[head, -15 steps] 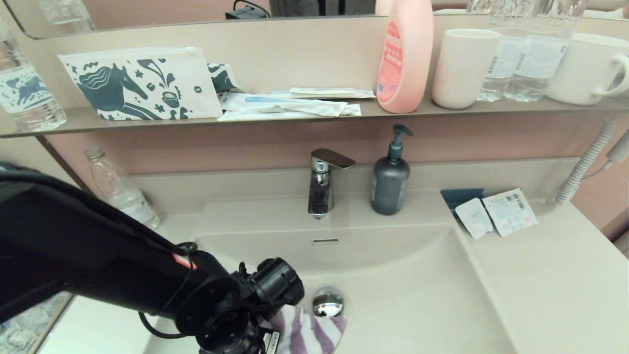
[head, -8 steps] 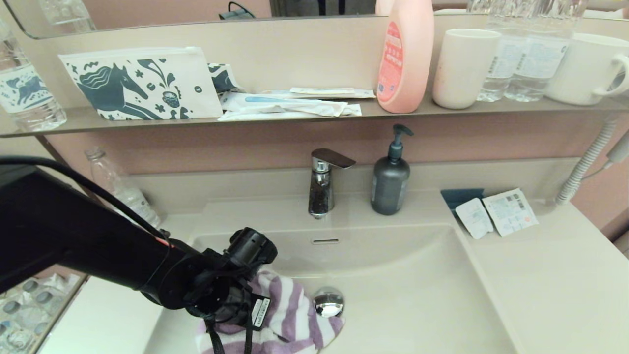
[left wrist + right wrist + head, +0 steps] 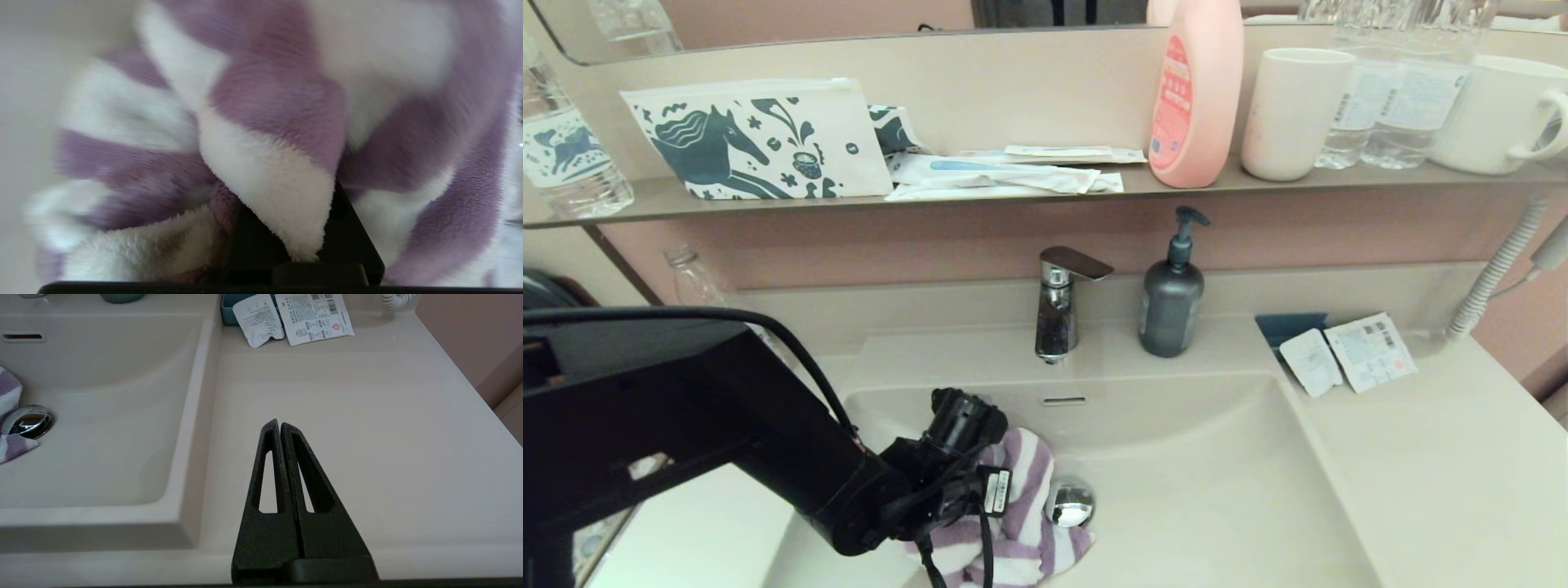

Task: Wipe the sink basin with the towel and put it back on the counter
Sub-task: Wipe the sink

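The purple and white striped towel (image 3: 1027, 482) lies bunched on the floor of the beige sink basin (image 3: 1217, 490), touching the left side of the chrome drain plug (image 3: 1068, 502). My left gripper (image 3: 992, 510) presses down into it from the left and is shut on the towel. In the left wrist view the towel (image 3: 278, 94) fills the picture and drapes over the dark fingers (image 3: 347, 232). My right gripper (image 3: 279, 424) is shut and empty, hovering over the counter (image 3: 347, 396) right of the basin (image 3: 102, 416). It is out of the head view.
A chrome faucet (image 3: 1058, 310) and a grey soap dispenser (image 3: 1170, 302) stand behind the basin, above the overflow slot (image 3: 1064, 401). Sachets (image 3: 1347, 355) lie on the counter (image 3: 1445, 457) at the back right. A clear bottle (image 3: 698, 282) stands back left. The shelf (image 3: 1013, 192) holds the horse pouch (image 3: 760, 139).
My left arm dragged the towel left across the basin's front, then pushed it back and right toward the drain and the basin's rear wall. The right gripper's earlier position is not shown.
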You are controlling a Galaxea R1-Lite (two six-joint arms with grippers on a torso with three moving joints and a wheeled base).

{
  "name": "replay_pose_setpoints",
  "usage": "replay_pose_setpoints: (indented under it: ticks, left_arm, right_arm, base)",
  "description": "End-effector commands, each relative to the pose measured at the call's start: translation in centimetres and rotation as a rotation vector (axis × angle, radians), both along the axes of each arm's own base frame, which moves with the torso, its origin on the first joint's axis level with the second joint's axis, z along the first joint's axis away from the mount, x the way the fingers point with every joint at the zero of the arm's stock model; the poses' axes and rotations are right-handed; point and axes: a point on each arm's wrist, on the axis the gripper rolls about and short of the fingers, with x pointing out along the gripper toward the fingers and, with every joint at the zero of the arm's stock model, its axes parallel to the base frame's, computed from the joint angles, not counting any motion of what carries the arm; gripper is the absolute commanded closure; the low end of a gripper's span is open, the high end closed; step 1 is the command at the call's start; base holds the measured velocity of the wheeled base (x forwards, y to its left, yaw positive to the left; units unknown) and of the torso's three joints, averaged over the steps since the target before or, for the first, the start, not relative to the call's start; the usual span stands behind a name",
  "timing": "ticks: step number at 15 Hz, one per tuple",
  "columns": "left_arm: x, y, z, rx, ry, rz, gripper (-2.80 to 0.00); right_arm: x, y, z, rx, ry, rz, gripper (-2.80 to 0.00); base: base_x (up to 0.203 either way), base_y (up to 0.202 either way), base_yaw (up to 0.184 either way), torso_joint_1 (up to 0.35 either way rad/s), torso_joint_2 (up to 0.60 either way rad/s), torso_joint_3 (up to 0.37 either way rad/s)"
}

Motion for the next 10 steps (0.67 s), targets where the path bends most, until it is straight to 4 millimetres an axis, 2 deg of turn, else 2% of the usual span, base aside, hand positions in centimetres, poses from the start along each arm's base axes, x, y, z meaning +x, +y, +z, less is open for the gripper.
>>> replay_pose_setpoints:
  ticks: [1, 4, 10]
  left_arm:
    - [-0.7, -2.6, -1.1, -0.008, -0.002, 0.002, 0.00]
    - [-0.5, -5.3, -1.2, -0.026, -0.041, -0.020, 0.00]
    - [0.5, -10.5, 0.4, -0.108, -0.053, 0.059, 0.00]
  right_arm:
    - [0.0, 0.0, 0.0, 0.000, 0.000, 0.001, 0.00]
    - [0.0, 0.0, 0.0, 0.000, 0.000, 0.001, 0.00]
    - [0.0, 0.0, 0.0, 0.000, 0.000, 0.001, 0.00]
  base:
    - [0.000, 0.000, 0.000, 0.000, 0.00, 0.000]
    - [0.000, 0.000, 0.000, 0.000, 0.00, 0.000]
    - [0.000, 0.000, 0.000, 0.000, 0.00, 0.000]
